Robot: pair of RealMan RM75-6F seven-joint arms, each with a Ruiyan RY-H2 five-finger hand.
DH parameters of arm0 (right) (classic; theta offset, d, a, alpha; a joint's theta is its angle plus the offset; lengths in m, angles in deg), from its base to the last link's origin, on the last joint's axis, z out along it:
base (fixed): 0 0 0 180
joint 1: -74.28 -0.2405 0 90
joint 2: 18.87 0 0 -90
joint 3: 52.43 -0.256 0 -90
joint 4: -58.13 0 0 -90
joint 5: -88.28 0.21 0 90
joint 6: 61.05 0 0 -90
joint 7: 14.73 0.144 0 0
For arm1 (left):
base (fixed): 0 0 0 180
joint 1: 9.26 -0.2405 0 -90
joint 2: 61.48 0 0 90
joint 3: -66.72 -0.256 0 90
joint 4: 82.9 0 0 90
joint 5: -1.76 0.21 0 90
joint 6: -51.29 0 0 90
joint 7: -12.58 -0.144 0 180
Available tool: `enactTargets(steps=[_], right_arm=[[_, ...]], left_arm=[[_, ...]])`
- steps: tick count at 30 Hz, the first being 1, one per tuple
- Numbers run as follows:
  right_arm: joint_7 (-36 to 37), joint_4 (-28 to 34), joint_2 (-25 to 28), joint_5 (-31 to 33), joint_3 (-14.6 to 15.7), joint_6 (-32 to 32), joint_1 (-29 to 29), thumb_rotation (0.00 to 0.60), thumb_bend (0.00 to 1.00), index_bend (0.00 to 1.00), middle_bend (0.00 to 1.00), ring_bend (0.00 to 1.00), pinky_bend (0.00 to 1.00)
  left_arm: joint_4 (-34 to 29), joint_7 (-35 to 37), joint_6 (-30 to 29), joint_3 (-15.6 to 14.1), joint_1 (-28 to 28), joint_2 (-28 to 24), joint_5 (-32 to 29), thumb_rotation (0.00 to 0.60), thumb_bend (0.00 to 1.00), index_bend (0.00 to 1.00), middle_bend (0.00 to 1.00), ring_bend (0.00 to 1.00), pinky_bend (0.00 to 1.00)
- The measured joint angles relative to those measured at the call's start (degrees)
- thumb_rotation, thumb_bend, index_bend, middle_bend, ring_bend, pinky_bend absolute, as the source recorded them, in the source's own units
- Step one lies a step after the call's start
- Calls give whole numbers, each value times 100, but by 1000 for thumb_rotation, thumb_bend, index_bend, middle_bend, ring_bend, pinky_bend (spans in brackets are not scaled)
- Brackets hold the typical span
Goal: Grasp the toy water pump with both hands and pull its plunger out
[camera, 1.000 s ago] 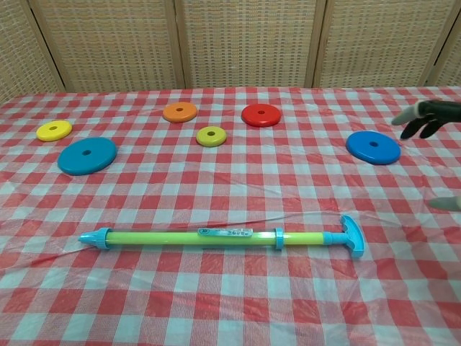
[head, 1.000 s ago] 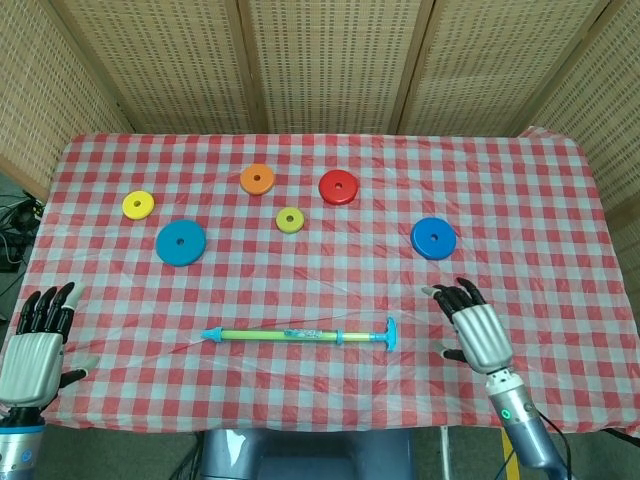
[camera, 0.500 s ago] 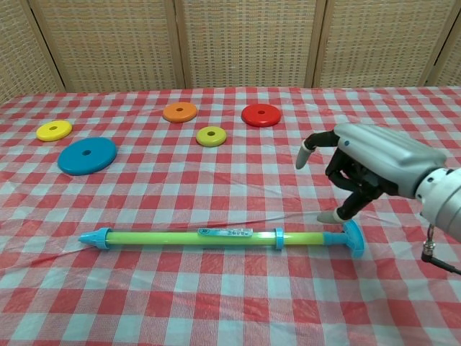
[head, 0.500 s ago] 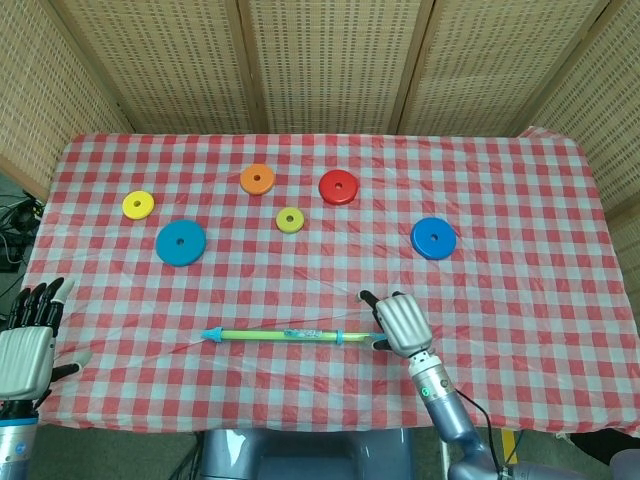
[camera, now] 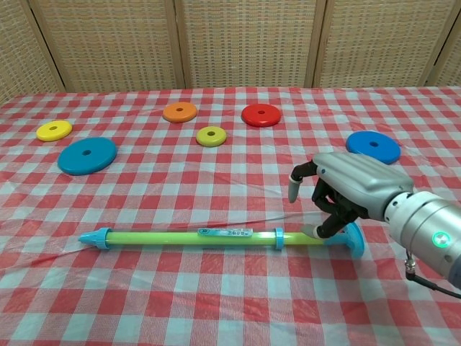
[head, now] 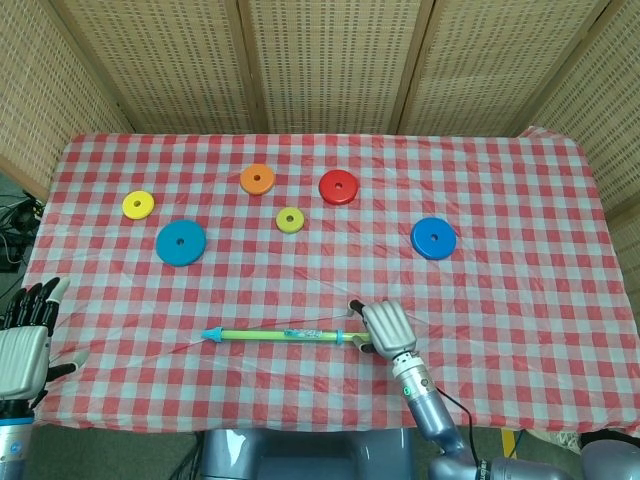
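head view, pump: the long green plastic toy water pump with blue ends [head: 285, 335] lies flat near the front edge of the red-checked tablecloth table [head: 520, 200].
head view, right hand: my right hand [head: 386, 328] sits over the handle end, grip hidden.
head view, left hand: my left hand [head: 25, 345] is off the front-left corner, fingers apart, holding nothing.
chest view, right hand: fingers curl down around the rod beside the blue T-handle [camera: 352, 238]; can't tell if they've actually closed on it.

Right hand [camera: 353, 189] low, fingers [camera: 297, 180] curled; left hand [head: 24, 345] open, apart.
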Motion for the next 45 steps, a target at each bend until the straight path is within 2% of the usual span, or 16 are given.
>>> enactTargets(steps=[15,29,32,37,45], right_arm=[[-285,188,201,331,194,-135,93,600,452,467,1000,937,646],[-397,-137,97,790,254,20,40,600,480,497,1000,937,646],[-395,-184,82,815,267,27,34,600,484,557,1000,937,646],[-324,-244,60,784,275,9,27,600,506,770,1000,938,647],[-204,-25,212,622,113,-102,-41,600,529,810,1000,941,647]], left_arm=[[-25,-72,-36,-41,2,21,52,600,96,0,0,0,0],[-56,-67,-32,-53,3,-2,47,600,99,0,0,0,0],[-57,-73,-33,-53,4,1,43,600,101,0,0,0,0],[-57,-74,-36,-53,6,3,44,600,101,0,0,0,0],[-64,-82,23,-53,26,6,-8,600,112,0,0,0,0]])
